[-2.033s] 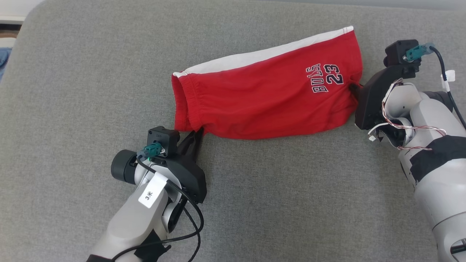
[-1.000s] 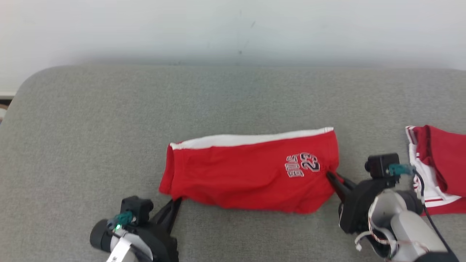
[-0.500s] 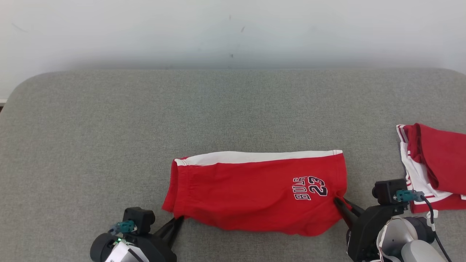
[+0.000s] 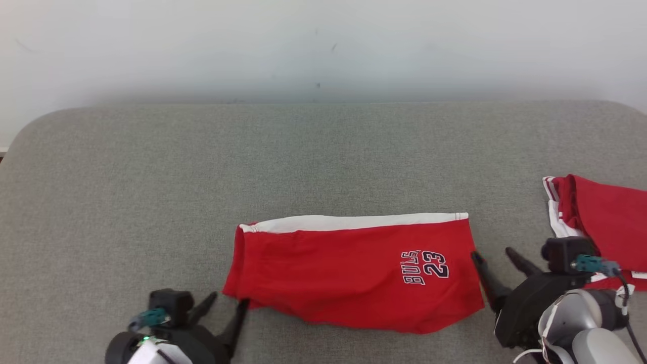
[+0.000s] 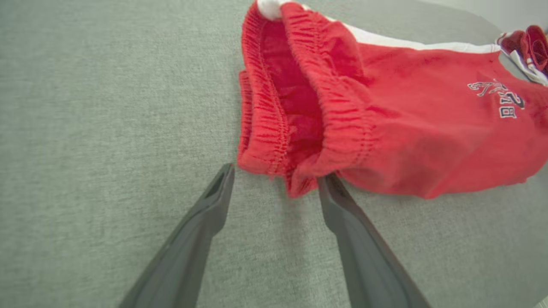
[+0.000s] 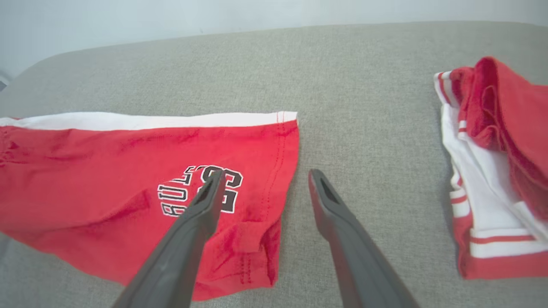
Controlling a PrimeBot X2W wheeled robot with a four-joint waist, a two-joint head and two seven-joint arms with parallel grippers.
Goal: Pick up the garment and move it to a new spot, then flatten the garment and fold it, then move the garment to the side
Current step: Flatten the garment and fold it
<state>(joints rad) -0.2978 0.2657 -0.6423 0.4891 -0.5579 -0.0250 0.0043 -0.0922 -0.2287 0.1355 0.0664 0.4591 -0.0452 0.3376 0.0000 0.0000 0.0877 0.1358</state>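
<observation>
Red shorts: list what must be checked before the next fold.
1. Left claw open: ok.
2. Right claw open: ok.
3. Left claw clear of the waistband: cannot tell; one finger sits at its edge.
4. Red shorts flat: not ok; the near hem corner by the right claw is rumpled.
5. Second garment apart from the shorts: ok.
</observation>
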